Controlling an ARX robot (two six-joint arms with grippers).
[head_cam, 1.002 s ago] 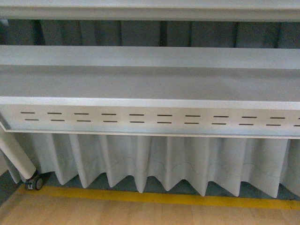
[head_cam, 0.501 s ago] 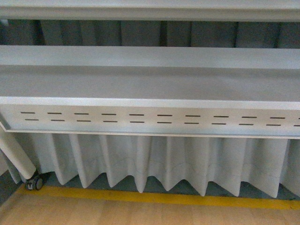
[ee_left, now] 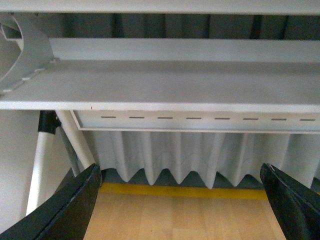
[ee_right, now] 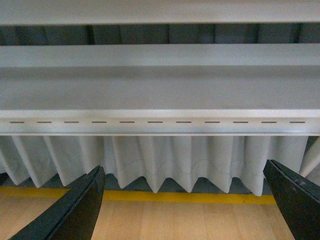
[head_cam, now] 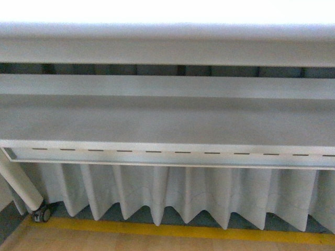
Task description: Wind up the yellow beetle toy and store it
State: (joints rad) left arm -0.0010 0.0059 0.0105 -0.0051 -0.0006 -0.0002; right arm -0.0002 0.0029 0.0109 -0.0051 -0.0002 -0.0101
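Grey metal fills most of every view: a long shelf (head_cam: 167, 120) with a slotted front rail (head_cam: 167, 156), a pleated grey curtain (head_cam: 172, 193) hanging below it, and a yellow floor line (head_cam: 172, 230) bordering the wooden floor (head_cam: 157, 243). The yellow beetle toy appears in none of the three pictures, so its place cannot be told.

The left gripper (ee_left: 180, 200) has its black fingers (ee_left: 75, 200) spread wide with nothing between them. The right gripper (ee_right: 183, 200) is equally wide and also bare.

The chief risk is probably a reach made blind. With the toy unseen, either arm could be driven forward and up into the rail's front edge, which juts toward the robot across the whole width. The top of the front view is washed out white, so whatever lies on the higher surface cannot be read.

On the left side, a slanted white leg (ee_left: 75, 140), its caster (head_cam: 42, 213) and a curved bracket (ee_left: 25, 55) crowd the left arm's room. The right arm seems to have open room below the rail and over the floor. Above, the stacked shelves leave only shallow gaps.
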